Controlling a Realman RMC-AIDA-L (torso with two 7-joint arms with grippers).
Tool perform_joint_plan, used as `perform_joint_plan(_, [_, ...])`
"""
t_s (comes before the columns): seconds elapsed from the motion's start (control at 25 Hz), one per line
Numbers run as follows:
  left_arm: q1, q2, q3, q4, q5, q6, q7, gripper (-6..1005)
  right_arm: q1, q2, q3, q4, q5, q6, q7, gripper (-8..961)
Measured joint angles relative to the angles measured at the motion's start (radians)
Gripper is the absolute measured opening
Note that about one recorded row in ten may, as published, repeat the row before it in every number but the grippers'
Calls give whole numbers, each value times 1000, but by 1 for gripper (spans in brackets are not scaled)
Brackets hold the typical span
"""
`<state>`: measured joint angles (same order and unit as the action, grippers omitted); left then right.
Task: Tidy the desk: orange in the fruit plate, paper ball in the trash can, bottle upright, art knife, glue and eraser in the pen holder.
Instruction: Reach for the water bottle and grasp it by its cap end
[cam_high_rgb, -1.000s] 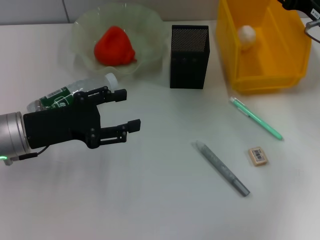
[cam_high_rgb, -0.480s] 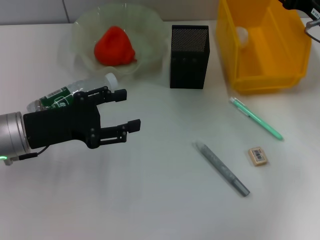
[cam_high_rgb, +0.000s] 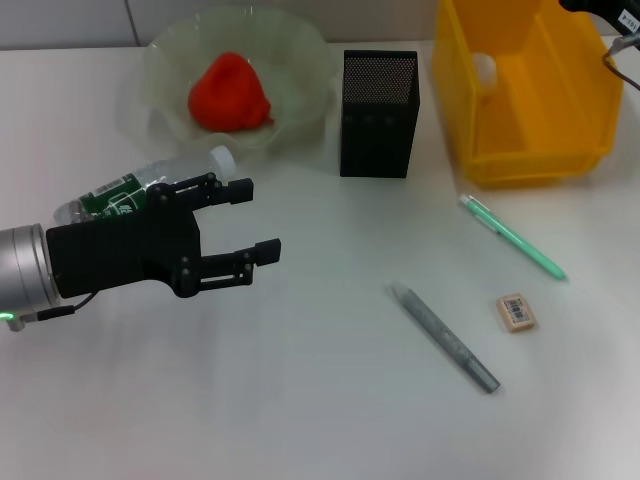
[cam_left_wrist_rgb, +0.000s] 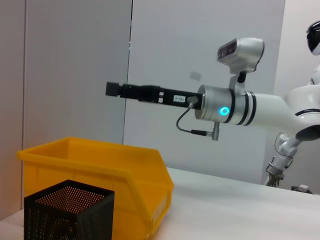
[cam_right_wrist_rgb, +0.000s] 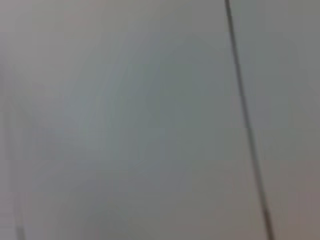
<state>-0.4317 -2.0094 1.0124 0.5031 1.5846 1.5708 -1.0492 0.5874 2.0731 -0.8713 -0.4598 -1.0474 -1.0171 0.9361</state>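
Observation:
My left gripper (cam_high_rgb: 255, 218) is open and empty, hovering just in front of the clear bottle (cam_high_rgb: 125, 188), which lies on its side with its white cap toward the plate. The orange (cam_high_rgb: 230, 90) sits in the glass fruit plate (cam_high_rgb: 300, 50). The paper ball (cam_high_rgb: 484, 68) lies in the yellow trash bin (cam_high_rgb: 530, 150) against its wall. The green art knife (cam_high_rgb: 512, 236), grey glue stick (cam_high_rgb: 445, 337) and eraser (cam_high_rgb: 515, 311) lie on the desk. The black mesh pen holder (cam_high_rgb: 378, 100) stands between plate and bin. My right gripper (cam_left_wrist_rgb: 116, 89) is held high above the bin.
The right arm (cam_high_rgb: 600, 10) shows only at the top right corner of the head view. In the left wrist view the bin (cam_left_wrist_rgb: 100, 165) and pen holder (cam_left_wrist_rgb: 70, 215) stand side by side. White desk surface lies in front of the left gripper.
The paper ball has dropped from mid-bin to rest against the bin's wall. The right arm has edged slightly further in from the corner. The left arm has not moved.

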Motion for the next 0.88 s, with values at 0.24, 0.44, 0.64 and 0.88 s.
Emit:
perform_joint_plan(0.24, [2, 1, 0, 0, 0, 0, 0, 793, -4, -42, -2, -6, -181, -194, 200, 820])
perform_joint_plan(0.44, [3, 1, 0, 0, 0, 0, 0, 793, -5, -66, -2, -42, -351, -328, 302, 820])
perform_joint_plan(0.64, [4, 3, -2, 0, 0, 0, 0, 793, -5, -70, 6, -102, -515, -427, 371, 820])
perform_joint_plan(0.88, [2, 12, -9, 0, 0, -8, -4, 793, -2, -71, 2, -141, -645, -478, 415, 821])
